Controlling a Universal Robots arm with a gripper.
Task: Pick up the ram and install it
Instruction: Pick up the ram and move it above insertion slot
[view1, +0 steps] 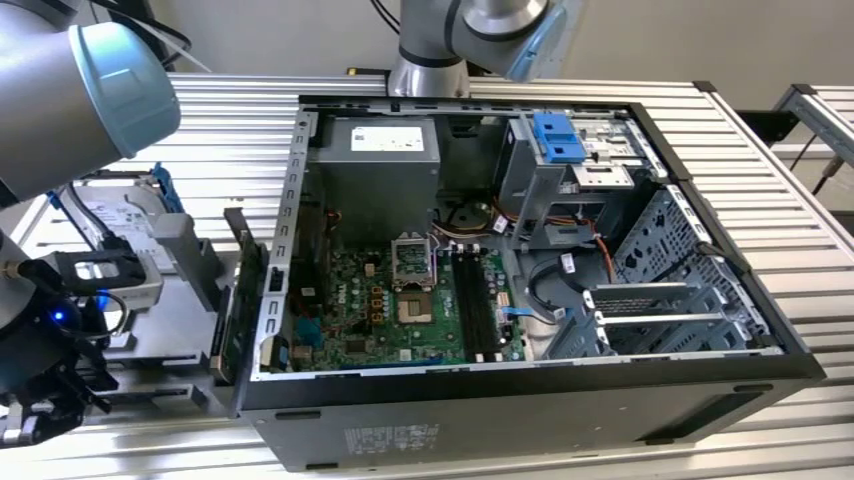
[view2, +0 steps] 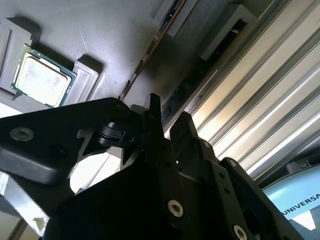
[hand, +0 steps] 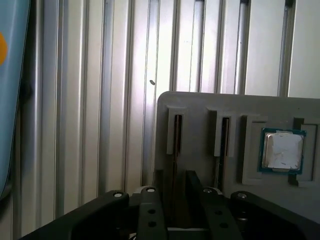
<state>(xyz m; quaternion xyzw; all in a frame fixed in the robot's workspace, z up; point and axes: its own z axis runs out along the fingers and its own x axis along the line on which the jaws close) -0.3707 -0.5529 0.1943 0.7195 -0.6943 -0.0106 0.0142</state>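
Gripper (hand: 175, 205) jaws stand open right at the ram (hand: 176, 145), the stick on edge in its tray (hand: 200, 105), lengthwise along their gap.

I work over a ribbed metal table (view1: 227, 110). An open computer case (view1: 534, 410) lies on it, filling the centre and right of the exterior view. At that frame's lower left, a grey holder (view1: 154, 348) rests on the slats, just beside the case.

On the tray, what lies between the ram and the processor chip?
In the first wrist view, a second slot separates ram and processor chip.
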